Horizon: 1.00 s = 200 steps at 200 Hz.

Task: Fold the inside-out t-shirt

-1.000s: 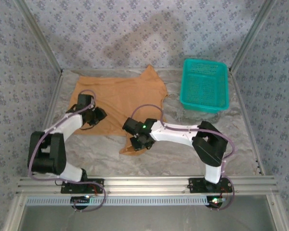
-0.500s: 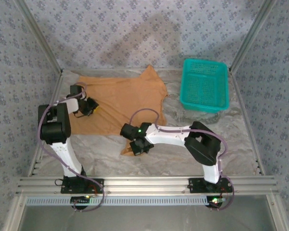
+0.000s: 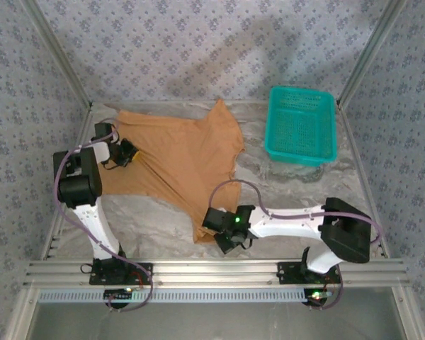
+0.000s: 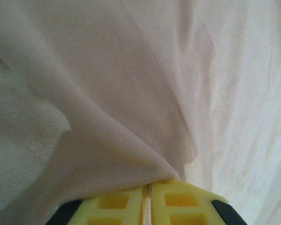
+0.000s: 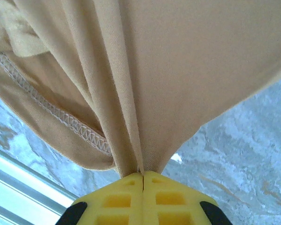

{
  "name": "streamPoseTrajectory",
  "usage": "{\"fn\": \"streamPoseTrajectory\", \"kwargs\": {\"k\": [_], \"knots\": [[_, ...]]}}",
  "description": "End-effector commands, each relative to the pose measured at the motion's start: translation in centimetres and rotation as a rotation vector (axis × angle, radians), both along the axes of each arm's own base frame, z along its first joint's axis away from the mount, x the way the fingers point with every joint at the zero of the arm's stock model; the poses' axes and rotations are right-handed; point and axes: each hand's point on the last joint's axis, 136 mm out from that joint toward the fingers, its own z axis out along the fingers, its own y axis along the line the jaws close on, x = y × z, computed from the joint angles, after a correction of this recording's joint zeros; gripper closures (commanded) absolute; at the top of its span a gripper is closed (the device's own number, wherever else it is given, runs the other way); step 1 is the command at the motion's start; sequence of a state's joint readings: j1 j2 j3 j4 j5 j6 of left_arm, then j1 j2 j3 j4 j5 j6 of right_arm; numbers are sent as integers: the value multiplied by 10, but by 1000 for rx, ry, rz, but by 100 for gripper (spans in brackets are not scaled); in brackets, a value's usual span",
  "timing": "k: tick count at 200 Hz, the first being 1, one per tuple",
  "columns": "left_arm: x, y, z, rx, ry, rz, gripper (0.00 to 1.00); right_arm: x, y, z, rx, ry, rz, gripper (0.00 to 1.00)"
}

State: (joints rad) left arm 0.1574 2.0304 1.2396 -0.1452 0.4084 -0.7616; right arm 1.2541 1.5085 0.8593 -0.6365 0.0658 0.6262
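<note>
The inside-out t-shirt [image 3: 177, 152], plain tan fabric, lies at the back left of the table and is drawn out in a taut point toward the front centre. My right gripper [image 3: 224, 239] sits at that point, shut on a bunched fold of the t-shirt [image 5: 187, 70]. In the right wrist view a stitched hem hangs left of the right gripper [image 5: 143, 174], above the marbled table. My left gripper [image 3: 126, 153] is at the shirt's left side. In the left wrist view the left gripper [image 4: 147, 185] has its yellow fingers pressed together with t-shirt cloth [image 4: 107, 93] gathered at the tips.
A teal plastic basket [image 3: 301, 124] stands at the back right. The marbled grey table [image 3: 304, 188] is bare between basket and shirt. Aluminium rails [image 3: 212, 269] run along the front edge, and patterned walls close in the sides and back.
My right gripper closed on the shirt's front edge and pulled it toward the front right, stretching the cloth. My left gripper moved back and left along the shirt and closed on it.
</note>
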Motion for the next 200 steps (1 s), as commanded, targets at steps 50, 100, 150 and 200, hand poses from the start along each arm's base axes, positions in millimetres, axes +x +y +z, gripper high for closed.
{"fn": "streamPoseTrajectory", "kwargs": {"k": [50,100,150,200], "knots": [[-27,-7,-22,60,105,4,90,1,-15,7,-33,-7,-33,72],[-29,-19,-10,68,78,-28,90,31,-4,22,24,-29,-122,56],[-27,-16,16,100,41,-38,90,142,69,62,345,-70,-374,74],[-36,-11,28,122,31,-44,90,200,85,-7,221,68,-496,75]]}}
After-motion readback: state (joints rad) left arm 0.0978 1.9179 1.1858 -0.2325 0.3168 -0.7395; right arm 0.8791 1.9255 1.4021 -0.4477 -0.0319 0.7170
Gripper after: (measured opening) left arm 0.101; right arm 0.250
